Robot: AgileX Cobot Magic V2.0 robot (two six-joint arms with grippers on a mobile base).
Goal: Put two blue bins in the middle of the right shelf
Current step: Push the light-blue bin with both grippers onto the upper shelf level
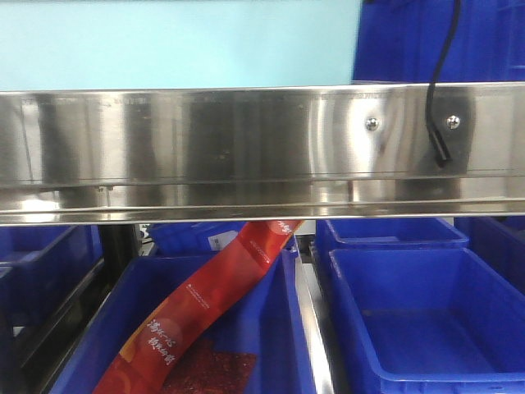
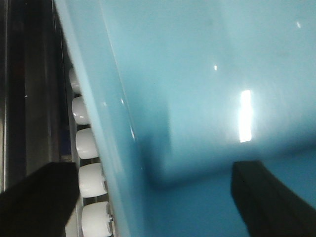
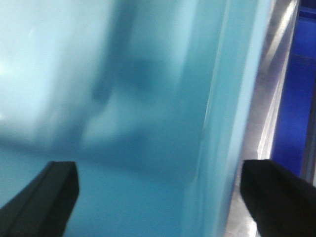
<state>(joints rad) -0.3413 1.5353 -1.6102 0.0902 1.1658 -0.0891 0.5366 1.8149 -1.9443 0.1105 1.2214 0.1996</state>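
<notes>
Left wrist view: light blue bin (image 2: 207, 98) very close, filling the frame, its side wall crossing between the spread fingers (image 2: 39, 197) of the left gripper (image 2: 153, 197); white rollers (image 2: 89, 143) just beside the wall. Right wrist view: same pale bin (image 3: 123, 108) between the wide-apart fingers (image 3: 44, 192) of the right gripper (image 3: 158, 192), metal rail (image 3: 266, 118) and dark blue bin (image 3: 296, 108) beyond its edge. Front view: steel shelf beam (image 1: 246, 148) blocking the middle, pale bin (image 1: 180, 41) above it, dark blue bins (image 1: 426, 320) below, red packet (image 1: 205, 312) leaning in one, black cable (image 1: 443, 74) hanging.

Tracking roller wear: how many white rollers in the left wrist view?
5 white rollers, stacked in a column along the light-blue bin's left edge; more may be hidden.
</notes>
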